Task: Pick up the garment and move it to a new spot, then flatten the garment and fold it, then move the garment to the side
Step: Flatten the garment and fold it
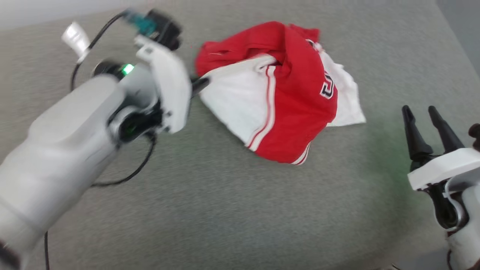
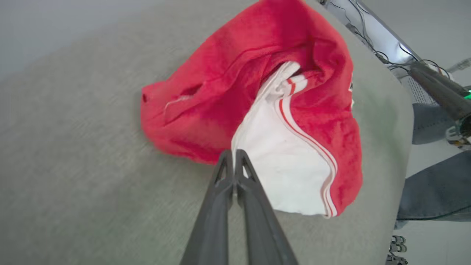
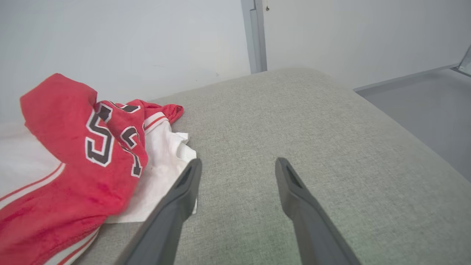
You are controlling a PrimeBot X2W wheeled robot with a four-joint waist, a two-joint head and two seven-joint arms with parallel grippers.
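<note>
Jersey (image 1: 296, 112) lies bunched toward the far side of the grey padded surface (image 1: 225, 210), its red body heaped over a white sleeve (image 2: 287, 162). Left gripper (image 2: 233, 152) has its jaws pressed together on that sleeve's near edge. Right gripper (image 1: 420, 110) hovers beside the shirt, jaws wide apart and empty. A clean pick-up probably needs a lift tall enough for the trailing cloth to clear before it is carried to open space.

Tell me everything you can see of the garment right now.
The garment is a red jersey with white panels, red-and-white stripe trim and black white-outlined characters. It lies crumpled in a heap on the grey cloth surface. The shut left gripper appears to pinch its white edge; the open right gripper stands apart.
</note>
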